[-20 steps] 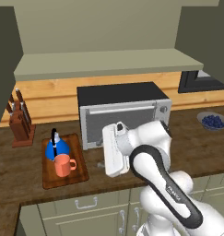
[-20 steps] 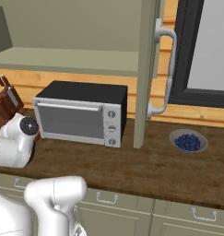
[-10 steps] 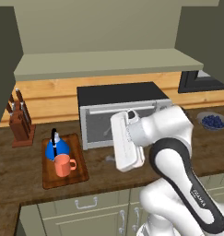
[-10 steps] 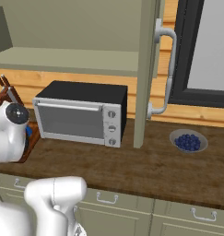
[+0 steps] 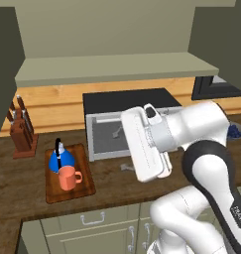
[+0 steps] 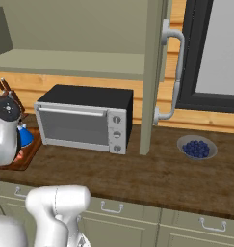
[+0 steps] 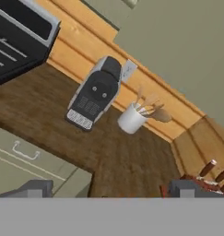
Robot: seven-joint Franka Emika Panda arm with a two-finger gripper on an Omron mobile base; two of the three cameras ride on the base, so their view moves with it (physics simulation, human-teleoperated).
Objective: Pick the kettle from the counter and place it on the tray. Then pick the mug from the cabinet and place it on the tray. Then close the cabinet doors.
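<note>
The blue kettle [image 5: 60,159] and the salmon mug [image 5: 68,178] both stand on the wooden tray [image 5: 85,186], on the counter [image 5: 23,183] left of the oven. A bit of the kettle [image 6: 26,136] and the tray [image 6: 28,157] also show in the right base view. The cabinet [image 5: 112,69] above stands open, with a bare shelf. One door [image 6: 154,72] is swung out edge-on, with its silver handle [image 6: 175,72]. My gripper [image 7: 111,191] is open and holds nothing. My hand [image 5: 142,146] hangs in front of the oven, to the right of the tray.
A toaster oven [image 5: 127,124] sits mid-counter and a knife block [image 5: 23,131] stands left of the tray. The bowl of blueberries [image 6: 197,147] is at the right. In the hand view a black coffee machine [image 7: 95,94] and a white utensil pot [image 7: 132,119] stand by the wall.
My arm has swung up and to the right, away from the tray and across the oven front. Kettle and mug have stayed on the tray. The gripper stays open.
</note>
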